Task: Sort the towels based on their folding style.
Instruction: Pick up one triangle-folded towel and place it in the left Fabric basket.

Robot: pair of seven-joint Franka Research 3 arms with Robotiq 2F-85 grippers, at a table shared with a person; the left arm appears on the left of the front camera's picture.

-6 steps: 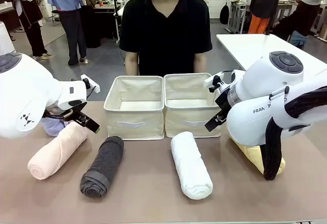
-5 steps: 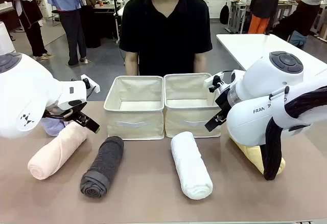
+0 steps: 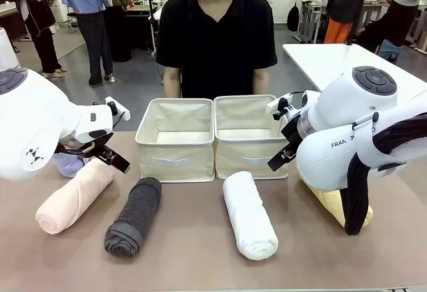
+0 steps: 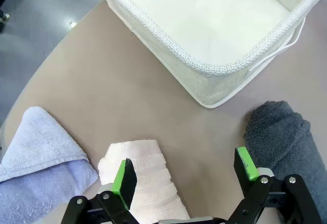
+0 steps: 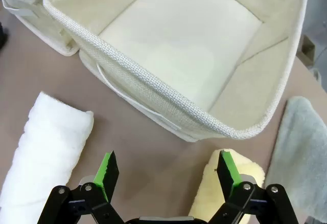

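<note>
In the front view, four rolled towels lie in a row on the table (image 3: 200, 259) in front of the two cream bins (image 3: 175, 147): the pink towel (image 3: 73, 197), the dark grey towel (image 3: 133, 217), the white towel (image 3: 249, 215) and the yellow towel (image 3: 328, 204), which is partly behind your right arm. The lavender-blue towel (image 3: 67, 165) peeks out behind the pink one. Your left gripper (image 3: 120, 139) hangs over the pink roll's far end and your right gripper (image 3: 279, 135) hangs beside the right bin; both are spread wide and empty. In the left wrist view, the pink roll (image 4: 140, 175) sits under one green pad, with the lavender-blue fold (image 4: 38, 168) just beside it and the dark grey roll (image 4: 283, 137) on the other side. Expect soft, light terry that squashes and can unroll, so take the roll across its middle, jaws square to its length, and close deep enough to catch every layer. In the right wrist view, your open fingers straddle bare table between the white roll (image 5: 46, 147) and the yellow roll (image 5: 204, 188), with the pale grey-green towel (image 5: 301, 152) lying just past the yellow one. A loose outer flap is likely to peel away if you pinch only the edge.
</note>
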